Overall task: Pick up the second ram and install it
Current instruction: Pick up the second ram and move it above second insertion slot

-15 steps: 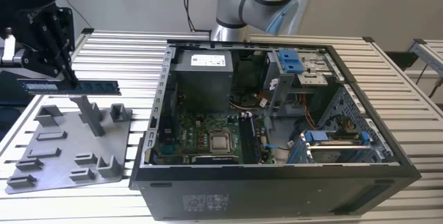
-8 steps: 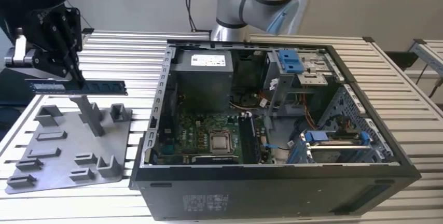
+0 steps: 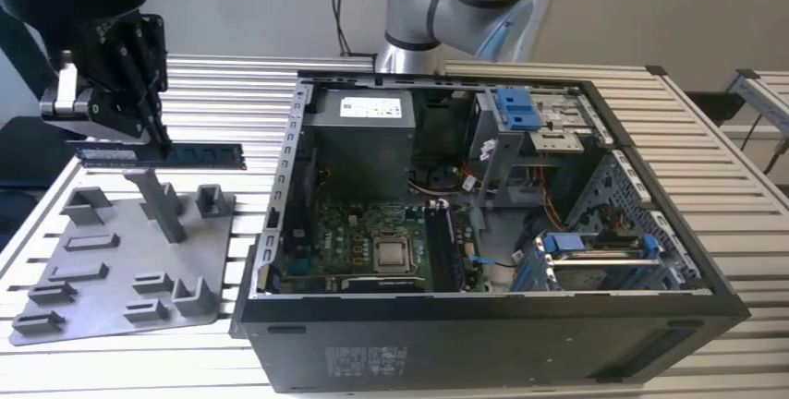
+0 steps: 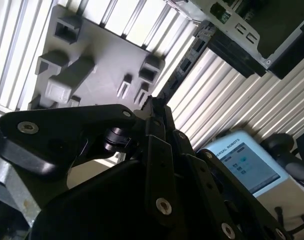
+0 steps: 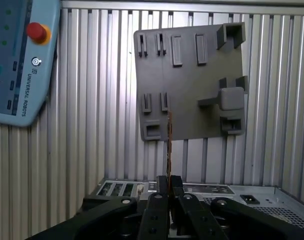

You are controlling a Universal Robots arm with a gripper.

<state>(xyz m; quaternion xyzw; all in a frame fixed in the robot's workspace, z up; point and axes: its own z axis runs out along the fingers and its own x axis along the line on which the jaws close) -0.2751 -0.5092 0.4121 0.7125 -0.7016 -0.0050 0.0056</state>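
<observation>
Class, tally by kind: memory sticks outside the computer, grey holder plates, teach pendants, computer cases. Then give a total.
Memory stick, held in the tool: 1
Grey holder plate: 1
Teach pendant: 1
Computer case: 1
Total: 4

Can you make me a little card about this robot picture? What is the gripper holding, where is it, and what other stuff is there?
gripper: the gripper is shut on the second ram
second ram: held level, over the grey holder plate
computer case: the computer case is open, on the exterior view's right of the plate
inside the case: green motherboard
job so far: ram picked up, not yet in the case
</observation>
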